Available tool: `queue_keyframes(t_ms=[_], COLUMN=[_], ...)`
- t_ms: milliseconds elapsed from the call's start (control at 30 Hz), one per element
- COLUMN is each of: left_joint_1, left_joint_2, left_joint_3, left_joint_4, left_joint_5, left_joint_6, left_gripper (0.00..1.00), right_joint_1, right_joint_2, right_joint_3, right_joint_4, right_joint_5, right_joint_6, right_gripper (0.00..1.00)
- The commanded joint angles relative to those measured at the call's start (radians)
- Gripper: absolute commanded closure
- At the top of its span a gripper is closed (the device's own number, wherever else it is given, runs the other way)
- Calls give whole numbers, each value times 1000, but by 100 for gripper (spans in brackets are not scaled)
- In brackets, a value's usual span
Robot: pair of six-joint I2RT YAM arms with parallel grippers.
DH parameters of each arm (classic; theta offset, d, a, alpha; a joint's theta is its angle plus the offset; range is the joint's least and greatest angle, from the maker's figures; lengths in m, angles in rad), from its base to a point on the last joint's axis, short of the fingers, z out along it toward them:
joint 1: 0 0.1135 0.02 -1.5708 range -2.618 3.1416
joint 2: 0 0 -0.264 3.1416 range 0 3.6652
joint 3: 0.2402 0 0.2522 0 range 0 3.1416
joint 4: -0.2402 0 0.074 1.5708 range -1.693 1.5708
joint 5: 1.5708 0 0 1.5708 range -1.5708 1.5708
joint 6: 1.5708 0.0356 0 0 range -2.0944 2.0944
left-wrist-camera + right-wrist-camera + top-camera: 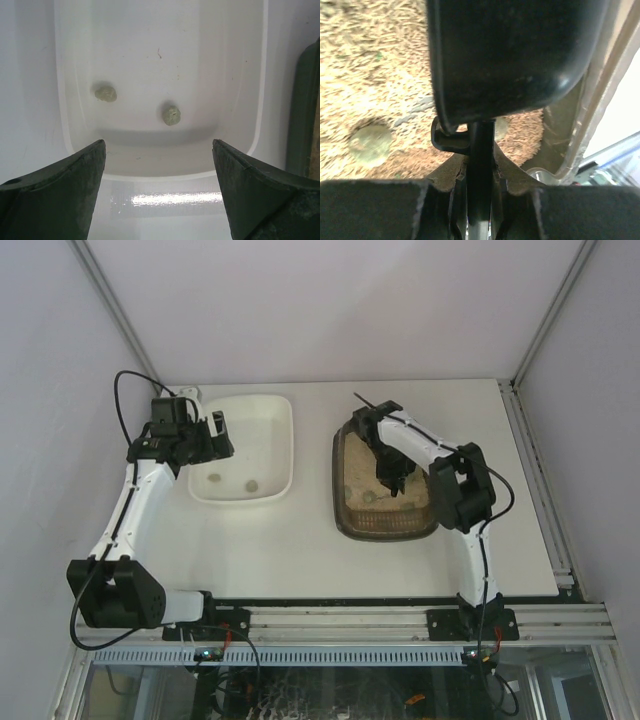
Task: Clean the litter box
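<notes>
Step in hand, as we judge it: scooping clumps out of the sand. The litter box sits on the right half of the counter, well apart from the white tub on the left. The right claw is clenched on the thin handle of a black scoop, held low over the litter. In the wrist view a bare clump lies just left of the scoop, and a half-hidden clump shows behind the handle. Two tub clumps lie in the white tub. The left claw is released and empty, over the tub's rim.

Next move, we reckon, calls for sliding the scoop under the bare clump and lifting it level. The box wall stands close beside the scoop. There is open sand on the other side and bare counter between box and tub for the carry.
</notes>
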Motion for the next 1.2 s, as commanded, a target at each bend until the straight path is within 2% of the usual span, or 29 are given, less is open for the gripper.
queue_keyframes(t_ms=[0,367,600,767,1067,1167], left_joint_1=[-3,-4,-3,-4,-4,-3], left_joint_2=[-45,-71,-71,-75,-134,-169], left_joint_3=[48,45,42,34,29,25], left_joint_4=[-2,-10,-10,-9,-44,-62], left_joint_5=[26,36,39,47,82,83], left_joint_6=[-10,-12,-12,-18,-9,13], left_gripper=[9,8,9,9,9,9], right_joint_1=[-20,-59,-92,-133,-191,-241], right_joint_2=[-116,-216,-216,-252,-382,-422], right_joint_3=[-63,-145,-203,-316,-471,-561], right_joint_4=[176,238,293,420,560,653], right_joint_5=[-249,-353,-443,-608,-662,-765], right_joint_6=[-104,-143,-152,-145,-142,-136], right_gripper=[100,100,100,100,100,100])
